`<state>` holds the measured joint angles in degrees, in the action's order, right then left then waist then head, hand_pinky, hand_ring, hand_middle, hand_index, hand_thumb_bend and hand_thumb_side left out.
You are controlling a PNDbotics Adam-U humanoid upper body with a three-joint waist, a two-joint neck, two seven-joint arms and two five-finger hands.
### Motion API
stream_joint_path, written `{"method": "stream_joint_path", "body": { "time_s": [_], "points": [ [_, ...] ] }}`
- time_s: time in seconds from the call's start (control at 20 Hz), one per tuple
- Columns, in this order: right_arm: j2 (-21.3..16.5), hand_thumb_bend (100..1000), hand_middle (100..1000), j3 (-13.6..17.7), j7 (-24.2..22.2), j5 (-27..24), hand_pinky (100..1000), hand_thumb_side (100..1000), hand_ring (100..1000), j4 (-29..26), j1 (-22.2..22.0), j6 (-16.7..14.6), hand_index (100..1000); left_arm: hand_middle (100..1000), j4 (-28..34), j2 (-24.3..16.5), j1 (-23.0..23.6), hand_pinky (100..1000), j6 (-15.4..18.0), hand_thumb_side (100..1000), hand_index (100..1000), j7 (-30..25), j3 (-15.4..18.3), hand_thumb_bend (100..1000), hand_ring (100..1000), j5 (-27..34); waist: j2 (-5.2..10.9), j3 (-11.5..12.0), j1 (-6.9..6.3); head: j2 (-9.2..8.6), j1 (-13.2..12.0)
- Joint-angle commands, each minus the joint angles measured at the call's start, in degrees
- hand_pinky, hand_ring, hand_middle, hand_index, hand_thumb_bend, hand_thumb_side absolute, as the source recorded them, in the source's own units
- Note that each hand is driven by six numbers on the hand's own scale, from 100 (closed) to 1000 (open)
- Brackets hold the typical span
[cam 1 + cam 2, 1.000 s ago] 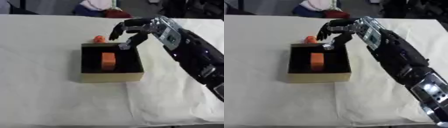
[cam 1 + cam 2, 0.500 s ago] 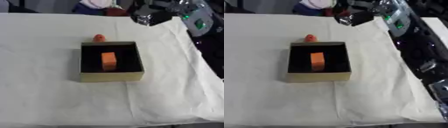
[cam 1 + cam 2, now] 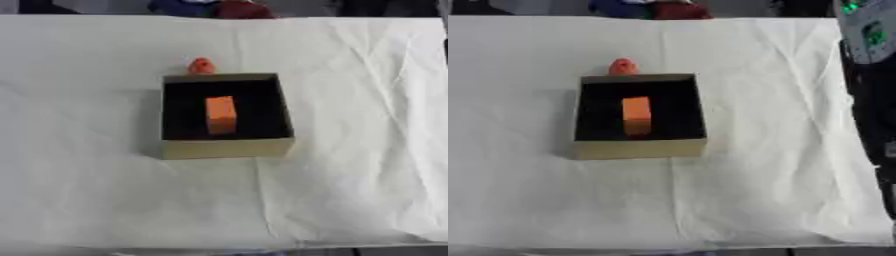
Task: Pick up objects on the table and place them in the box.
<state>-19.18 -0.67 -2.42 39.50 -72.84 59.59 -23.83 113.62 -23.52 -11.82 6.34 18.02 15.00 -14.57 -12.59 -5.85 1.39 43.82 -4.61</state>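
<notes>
You had only part of one hand in view, so the hands' state could not be told; the orange rectangular block [image 3: 220, 114] lay inside the open tan cardboard box [image 3: 226, 148], and the small red-orange rounded object [image 3: 201, 65] sat just beyond its far wall.

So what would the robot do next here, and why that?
Probably bring a robot hand back over the table toward the small reddish-orange thing lying just behind the box's far wall. It looks like the only item left outside; the orange block already lies inside the box. Only part of a robot hand shows, at the right edge of one view, so reaching in comes first.
</notes>
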Motion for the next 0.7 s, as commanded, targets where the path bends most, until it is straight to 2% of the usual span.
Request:
{"method": "stream_joint_path", "body": {
  "time_s": [0.05, 0.3, 0.55, 0.7],
  "points": [
    [0.30, 100, 716, 2.42, 6.34, -3.22, 811, 1000, 795, -2.15, 0.52, 3.67, 802, 652, 0.98, -3.69, -1.43, 749, 0.09, 814, 771, 0.30, -0.53, 100, 567, -0.93, 0.58, 0.20, -0.34, 0.24, -0.13],
    [1.12, 100, 718, 4.64, 13.62, -10.79, 814, 1000, 793, -4.52, -0.54, 8.71, 798, 657, 0.98, -8.48, -4.19, 746, -0.38, 805, 775, 0.86, -2.30, 100, 578, -2.99, -0.40, 0.56, -0.36, -0.26, 0.58],
    [0.96, 100, 713, 6.07, 15.50, -13.97, 815, 1000, 789, -7.14, -1.47, 12.11, 794, 660, 0.48, -16.24, -8.73, 740, -1.77, 791, 785, -0.07, -4.91, 100, 600, -6.55, -1.18, 0.36, -0.13, -0.79, 1.05],
    [1.11, 100, 712, 6.51, 15.77, -14.78, 816, 1000, 788, -8.38, -1.68, 13.24, 793, 670, -3.02, -21.37, -12.95, 742, -1.78, 778, 799, -2.49, -7.20, 100, 622, -8.54, -1.47, -0.08, -0.04, -1.37, 1.10]
  ]
}}
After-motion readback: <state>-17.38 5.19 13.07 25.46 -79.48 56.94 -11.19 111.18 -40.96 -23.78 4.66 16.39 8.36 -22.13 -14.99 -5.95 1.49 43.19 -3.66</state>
